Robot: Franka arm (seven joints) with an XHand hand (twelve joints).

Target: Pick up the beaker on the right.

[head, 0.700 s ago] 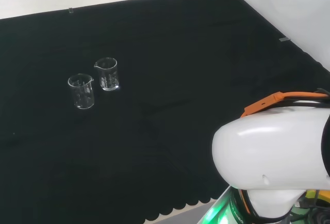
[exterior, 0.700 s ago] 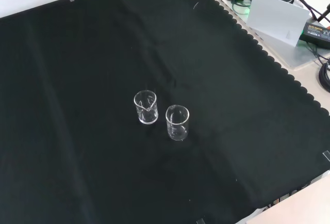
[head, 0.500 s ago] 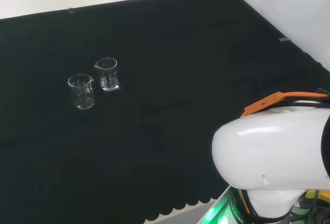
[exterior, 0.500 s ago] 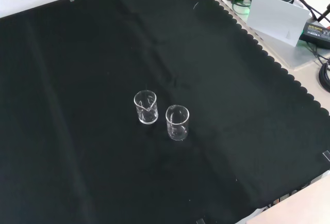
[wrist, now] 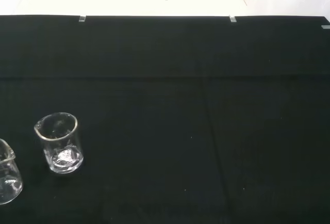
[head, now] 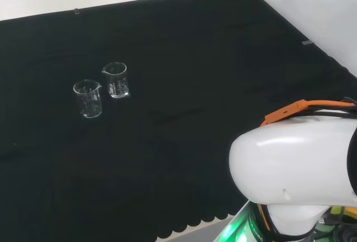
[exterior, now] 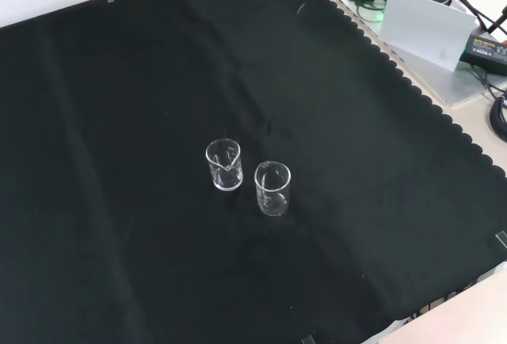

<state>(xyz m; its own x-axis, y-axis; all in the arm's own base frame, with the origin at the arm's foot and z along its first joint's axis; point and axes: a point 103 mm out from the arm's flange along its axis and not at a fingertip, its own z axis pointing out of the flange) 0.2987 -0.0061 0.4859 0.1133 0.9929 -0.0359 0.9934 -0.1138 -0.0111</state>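
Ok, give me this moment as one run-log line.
phase: pre-approach | beakers: two, upright, close but apart on the black cloth | target: right beaker in head view, untouched | other: left beaker | contents: none seen

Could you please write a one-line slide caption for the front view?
Two clear beakers stand upright, close together, near the middle of the black cloth.
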